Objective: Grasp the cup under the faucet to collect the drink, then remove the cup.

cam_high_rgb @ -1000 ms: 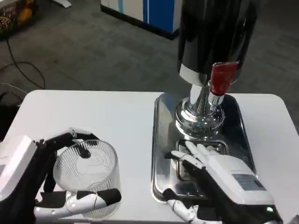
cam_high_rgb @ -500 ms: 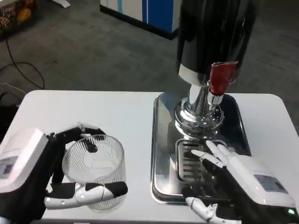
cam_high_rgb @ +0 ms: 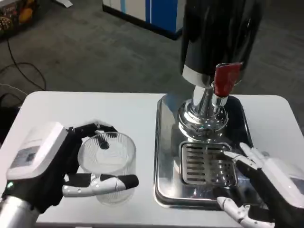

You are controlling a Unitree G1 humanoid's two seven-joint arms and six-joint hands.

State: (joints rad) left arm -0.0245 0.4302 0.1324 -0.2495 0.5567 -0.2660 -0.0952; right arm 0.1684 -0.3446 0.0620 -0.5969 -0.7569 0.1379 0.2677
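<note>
Left hand (cam_high_rgb: 52,164) grips the ribbed clear cup (cam_high_rgb: 107,166), now carried rightward toward the drip grille (cam_high_rgb: 206,164) at 3 o'clock; right hand (cam_high_rgb: 266,190), fingers spread and empty, has withdrawn toward 3 o'clock, clearing the faucet (cam_high_rgb: 224,81) zone

One head camera, looking steeply down and forward, close over the white counter (cam_high_rgb: 95,111), floor beyond.

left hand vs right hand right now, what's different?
The left hand grips the clear cup above the white table; the right hand holds nothing, fingers spread. The left hand sits beside the metal tray; the right hand is over the tray's front right corner, near the grate. Both have white backs.
</note>
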